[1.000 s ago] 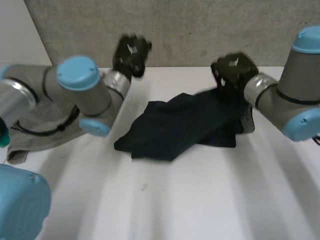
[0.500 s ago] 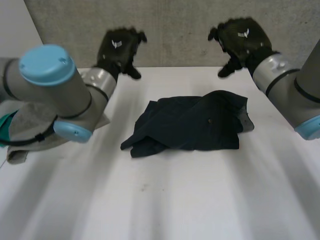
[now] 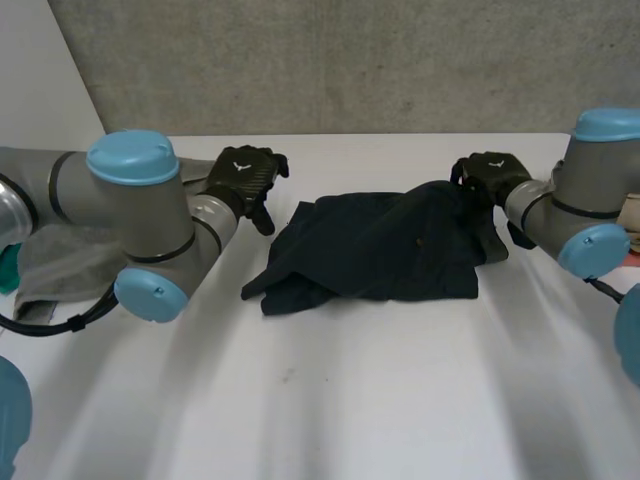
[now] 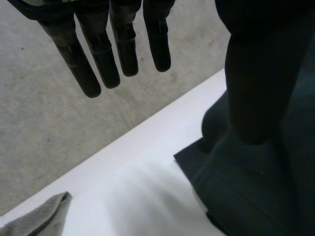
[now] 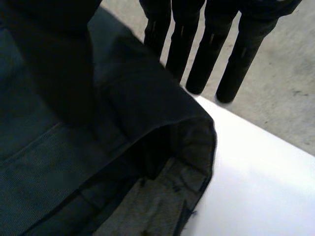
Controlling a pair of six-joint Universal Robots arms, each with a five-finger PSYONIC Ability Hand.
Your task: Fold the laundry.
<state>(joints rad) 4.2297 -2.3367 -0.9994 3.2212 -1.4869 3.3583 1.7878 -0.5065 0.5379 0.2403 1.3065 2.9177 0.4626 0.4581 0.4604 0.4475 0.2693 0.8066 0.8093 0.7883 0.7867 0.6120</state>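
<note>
- The dark garment [image 3: 380,250] lies mid-way across the counter [image 3: 350,400], roughly doubled over but rumpled.
- The left robot hand [image 3: 243,178] is just left of it, fingers straight and empty.
- The right robot hand [image 3: 487,175] is at its far-right edge, fingers straight and apart.
- The fold looks not yet started, with spreading out still to do.

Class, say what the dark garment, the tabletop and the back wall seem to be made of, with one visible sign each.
Dark garment: woven cloth, possibly cotton twill; fine ribbed weave, stitched seams, matte. Tabletop: smooth, white, faint sheen; perhaps laminate. Back wall: rough mottled grey, probably concrete.
</note>
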